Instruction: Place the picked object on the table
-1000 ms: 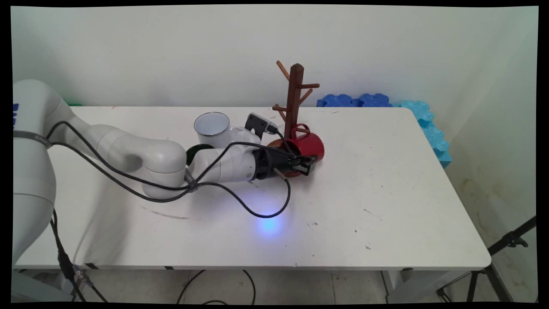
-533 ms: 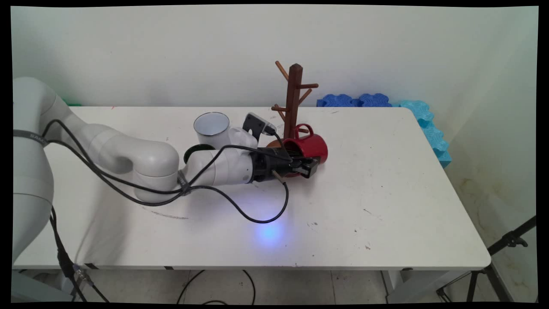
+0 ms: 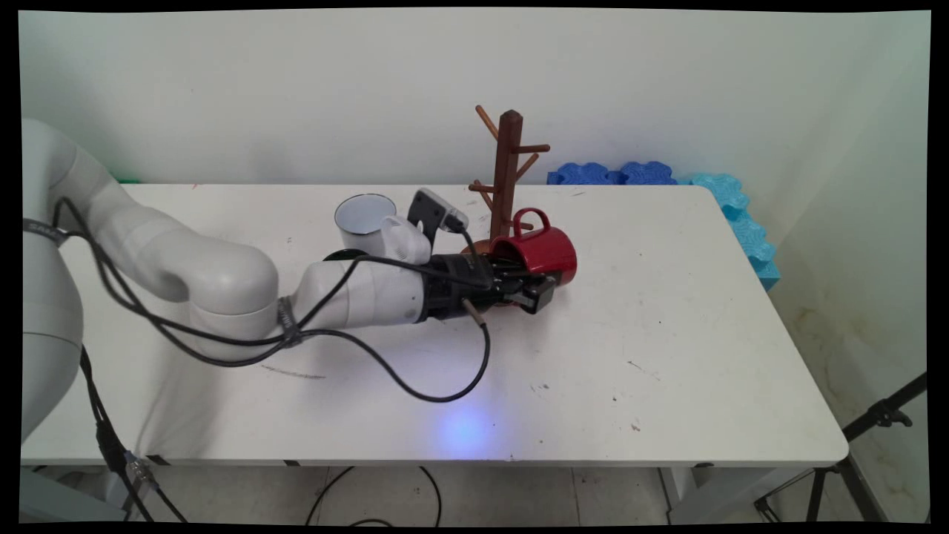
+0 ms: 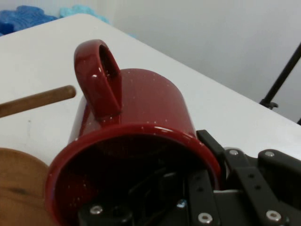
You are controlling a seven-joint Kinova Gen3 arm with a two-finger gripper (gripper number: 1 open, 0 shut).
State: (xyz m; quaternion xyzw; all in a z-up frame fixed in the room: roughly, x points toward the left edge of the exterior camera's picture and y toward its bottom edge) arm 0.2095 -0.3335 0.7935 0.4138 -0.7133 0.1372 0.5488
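A red mug [image 3: 540,252] lies on its side, held off the table, its handle [image 3: 535,219] pointing up. My gripper [image 3: 535,289] is shut on the red mug's rim, one finger inside the mouth and one outside. In the hand view the red mug [image 4: 141,122] fills the frame with its handle [image 4: 99,77] upward and its dark mouth facing me. Just behind it stands a brown wooden mug tree [image 3: 507,167]; one of its pegs [image 4: 35,101] and its round base [image 4: 19,193] show at the left.
A white enamel mug [image 3: 365,219] stands upright behind my wrist, with a dark green round thing [image 3: 342,256] partly hidden by the arm. Blue foam pieces [image 3: 667,178] lie along the table's far right edge. A tripod leg [image 3: 875,423] stands off the right side.
The gripper has lifted the red mug up and slightly to the right, and the mug has tipped so its handle stands higher beside the mug tree. The arm's elbow swung left.
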